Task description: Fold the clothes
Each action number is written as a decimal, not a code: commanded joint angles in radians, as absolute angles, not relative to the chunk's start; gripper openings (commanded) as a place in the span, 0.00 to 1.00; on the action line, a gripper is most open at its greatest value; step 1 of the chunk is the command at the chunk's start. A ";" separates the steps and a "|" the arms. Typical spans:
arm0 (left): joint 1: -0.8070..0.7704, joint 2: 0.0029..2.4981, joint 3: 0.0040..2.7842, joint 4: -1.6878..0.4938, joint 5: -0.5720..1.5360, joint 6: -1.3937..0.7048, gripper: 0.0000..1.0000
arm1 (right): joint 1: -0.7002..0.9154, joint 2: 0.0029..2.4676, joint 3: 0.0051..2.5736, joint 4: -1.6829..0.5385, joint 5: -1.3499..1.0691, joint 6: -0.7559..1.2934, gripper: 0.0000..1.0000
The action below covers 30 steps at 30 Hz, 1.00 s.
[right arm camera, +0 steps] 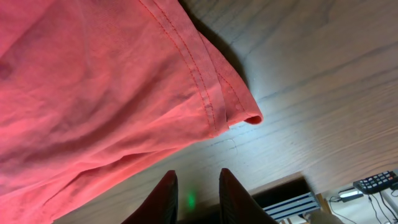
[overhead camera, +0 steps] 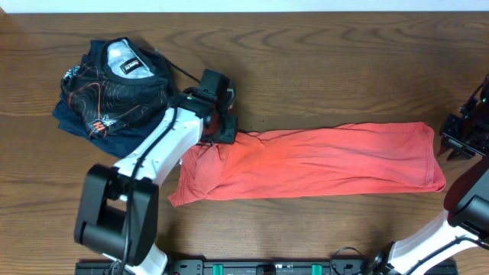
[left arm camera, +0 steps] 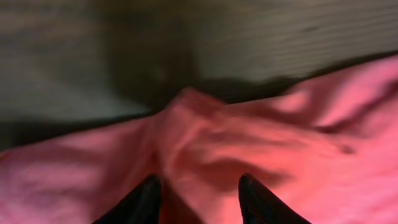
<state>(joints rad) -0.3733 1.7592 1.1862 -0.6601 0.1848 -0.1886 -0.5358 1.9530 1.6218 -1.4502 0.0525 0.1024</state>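
- The shirt [overhead camera: 321, 160] lies across the middle of the table [overhead camera: 321, 46], folded into one long red strip that runs left to right.
- The left gripper [overhead camera: 223, 131] is above the strip's upper left corner, where the cloth is rumpled.
- On the left wrist view, the fingers [left arm camera: 140, 202] stand apart with a ridge of red cloth bunched up between them. The view is blurred, so I cannot tell whether they are pinching it.
- The right gripper [overhead camera: 457, 143] sits just beside the shirt's right end, off the cloth.
- Seen from its own wrist, its fingers [right arm camera: 166, 196] have a narrow gap between them and hold nothing. Bare wood shows there, and the stitched hem corner [right arm camera: 239, 115] is just ahead.
- A navy garment [overhead camera: 114, 84] lies heaped at the far left, close to the left arm but apart from the shirt.
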 commanded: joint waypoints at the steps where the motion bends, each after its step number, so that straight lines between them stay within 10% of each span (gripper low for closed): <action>1: -0.370 1.753 1.193 -0.685 0.009 -0.224 0.43 | -0.535 1.926 1.621 -1.450 0.048 0.108 0.22; 12: -0.370 1.722 1.198 -0.817 -0.010 -0.223 0.43 | -0.535 1.926 1.621 -1.450 0.048 0.108 0.22; 17: -0.370 1.722 1.198 -0.804 0.144 -0.223 0.07 | -0.535 1.926 1.621 -1.450 0.048 0.108 0.22; 30: -0.373 1.700 1.198 -0.847 0.997 0.382 0.06 | -0.535 1.926 1.621 -1.443 0.048 0.108 0.21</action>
<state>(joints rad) -0.3737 1.7252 1.1862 -0.8196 0.7662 0.1764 -0.5358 1.9530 1.6218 -1.4452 0.0513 0.1020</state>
